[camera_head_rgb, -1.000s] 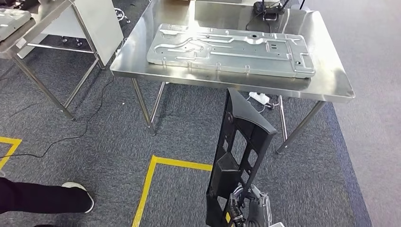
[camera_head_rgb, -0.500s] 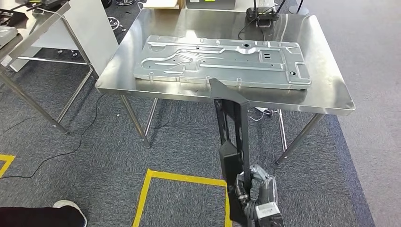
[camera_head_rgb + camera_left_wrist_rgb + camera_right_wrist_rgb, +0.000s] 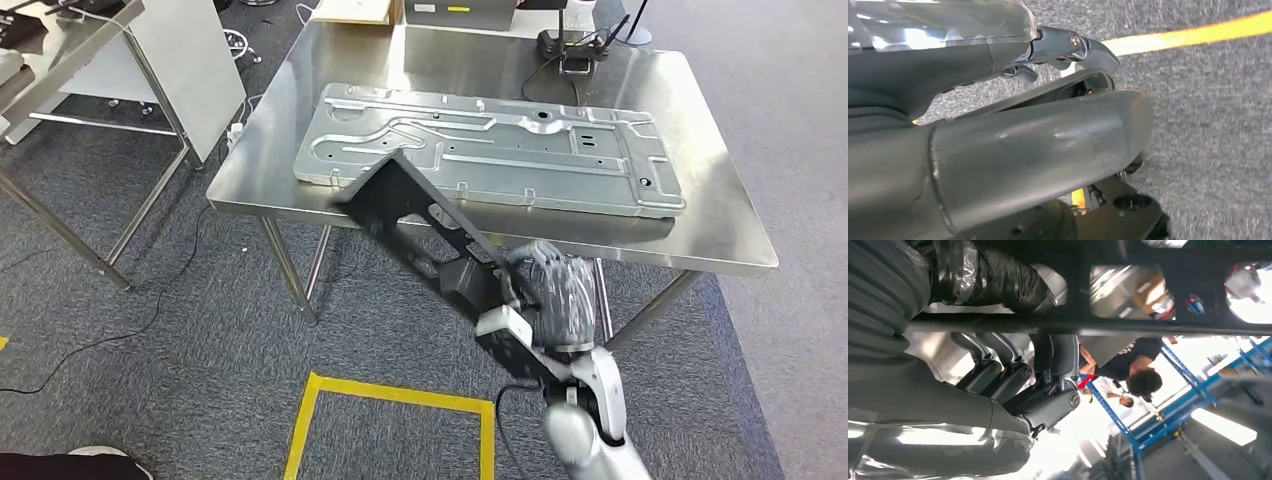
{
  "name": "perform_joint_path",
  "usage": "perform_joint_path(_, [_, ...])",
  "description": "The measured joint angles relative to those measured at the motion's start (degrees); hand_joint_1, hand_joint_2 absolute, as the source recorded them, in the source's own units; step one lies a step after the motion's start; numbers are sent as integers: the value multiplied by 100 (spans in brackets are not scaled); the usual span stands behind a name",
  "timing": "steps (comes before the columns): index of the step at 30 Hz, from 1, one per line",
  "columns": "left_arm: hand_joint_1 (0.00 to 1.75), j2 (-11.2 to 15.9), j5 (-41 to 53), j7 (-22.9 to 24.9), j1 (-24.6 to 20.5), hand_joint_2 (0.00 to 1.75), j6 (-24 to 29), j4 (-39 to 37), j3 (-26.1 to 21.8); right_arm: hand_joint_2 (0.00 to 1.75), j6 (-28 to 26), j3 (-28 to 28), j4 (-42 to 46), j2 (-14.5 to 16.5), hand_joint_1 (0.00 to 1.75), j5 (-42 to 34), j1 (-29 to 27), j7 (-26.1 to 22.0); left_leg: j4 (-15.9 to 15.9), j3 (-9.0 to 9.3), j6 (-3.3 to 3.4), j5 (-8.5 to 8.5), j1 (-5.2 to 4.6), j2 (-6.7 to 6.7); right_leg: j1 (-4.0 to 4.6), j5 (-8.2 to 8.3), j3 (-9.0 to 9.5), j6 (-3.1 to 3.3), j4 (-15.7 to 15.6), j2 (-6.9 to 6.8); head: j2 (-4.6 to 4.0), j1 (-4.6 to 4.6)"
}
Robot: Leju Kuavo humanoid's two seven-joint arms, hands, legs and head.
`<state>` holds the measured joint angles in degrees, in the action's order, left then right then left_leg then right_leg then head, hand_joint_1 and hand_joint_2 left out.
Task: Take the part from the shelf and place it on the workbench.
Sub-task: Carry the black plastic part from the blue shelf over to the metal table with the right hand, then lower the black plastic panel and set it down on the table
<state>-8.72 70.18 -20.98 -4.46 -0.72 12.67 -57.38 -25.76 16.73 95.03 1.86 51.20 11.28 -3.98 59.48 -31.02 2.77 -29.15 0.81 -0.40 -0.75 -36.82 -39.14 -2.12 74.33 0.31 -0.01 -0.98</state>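
Observation:
My right hand [image 3: 555, 290] grips a long black plastic part [image 3: 400, 200] with cut-out openings, just in front of the steel workbench [image 3: 720, 230]. The part slants up and to the left, and its upper end overlaps the bench's front edge and the near edge of a large stamped metal panel [image 3: 500, 145] lying there. In the right wrist view the fingers [image 3: 1013, 375] wrap around a bar of the black part [image 3: 1148, 325]. My left hand [image 3: 1023, 140] hangs above grey carpet, holding nothing.
A black device with cables [image 3: 570, 45] and a cardboard box [image 3: 360, 10] sit at the bench's back. A second steel table [image 3: 60, 60] and a white panel [image 3: 200, 70] stand at left. Yellow floor tape [image 3: 390, 395] lies below. People [image 3: 1133, 370] stand by blue racking [image 3: 1168, 410].
My right hand has risen and swung the part from nearly upright to slanting left, its top now over the bench edge. The view has shifted slightly.

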Motion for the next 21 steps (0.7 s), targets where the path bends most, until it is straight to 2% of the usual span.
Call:
perform_joint_path(1, [0,0,31,13,-4,0,-16,0,22,175,65,6,-143,-61,175,126,192,105,0,66,-7,-51,-6,-11,6,138,-51,22,-167,0,0,-1])
perform_joint_path(4, [0,-18,113,31,-15,0,-60,-10,93,175,244,26,-577,-226,175,434,743,365,-10,268,-43,-220,-24,-31,70,1022,21,161,-1092,0,0,5])
perform_joint_path(5, [0,-26,135,43,-34,0,-69,-16,119,175,301,36,-716,-264,175,528,907,441,-25,301,-69,-262,-25,-38,98,1219,43,203,-1263,-3,0,7])
perform_joint_path(6, [0,-31,157,57,-58,0,-75,-22,140,175,347,48,-836,-297,175,612,1056,503,-33,331,-96,-280,-25,-44,121,1290,55,238,-1341,-3,1,9])
perform_joint_path(8, [0,-29,186,86,-113,0,-81,-25,175,175,422,79,-1036,-349,175,755,1348,598,53,318,-179,-201,-27,-44,114,1274,156,296,-1449,-4,-1,7])
perform_joint_path(9, [0,-27,196,95,-129,0,-85,-25,190,175,447,92,-1116,-372,175,802,1485,629,233,236,-211,-100,-29,-37,95,1256,235,331,-1523,-1,-1,8])
perform_joint_path(10, [0,-25,199,102,-140,0,-89,-25,207,175,472,105,-1195,-389,175,833,1617,655,500,72,-245,-3,-28,-29,72,1240,325,364,-1583,-3,-1,10])
perform_joint_path(11, [0,-23,201,107,-149,0,-92,-25,221,175,490,116,-1262,-398,175,849,1725,672,835,-161,-270,18,-21,-22,56,1212,416,390,-1635,-5,-1,10])
perform_joint_path(12, [0,-22,203,108,-151,0,-95,-25,234,175,507,127,-1317,-405,175,855,1812,681,1148,-404,-295,-56,-15,-16,52,1169,495,411,-1665,-6,-1,12])
perform_joint_path(14, [0,-22,205,121,-143,0,-101,-26,250,175,580,152,-1404,-415,175,847,1952,689,1513,-835,-340,-457,-3,-7,47,1050,651,418,-1687,-1,-1,13])
perform_joint_path(15, [0,-20,208,130,-134,0,-104,-26,254,175,647,163,-1432,-425,175,833,2026,699,1504,-962,-343,-615,-1,-4,45,982,734,411,-1688,5,-1,13])
perform_joint_path(16, [0,-16,214,140,-126,0,-108,-26,256,175,735,175,-1453,-440,175,813,2117,718,1363,-1024,-337,-643,0,-1,44,911,823,400,-1688,11,-1,14])
perform_joint_path(17, [0,-9,220,148,-121,0,-110,-26,259,175,834,187,-1468,-461,175,790,2229,745,1095,-1024,-320,-487,-2,0,43,839,916,387,-1687,14,-1,13])
perform_joint_path(19, [0,12,234,163,-101,0,-117,-26,267,175,1050,214,-1496,-521,175,742,2500,804,376,-961,-266,273,-24,1,49,689,1057,344,-1672,25,-1,11])
perform_joint_path(20, [0,21,239,169,-95,0,-122,-26,272,175,1147,231,-1510,-555,175,722,2648,833,115,-932,-235,602,-41,0,57,616,1095,309,-1665,35,-1,10])
perform_joint_path(21, [0,26,243,174,-89,0,-130,-26,277,175,1228,247,-1524,-588,175,708,2782,860,-40,-917,-198,818,-56,-1,63,566,1128,270,-1655,46,0,10])
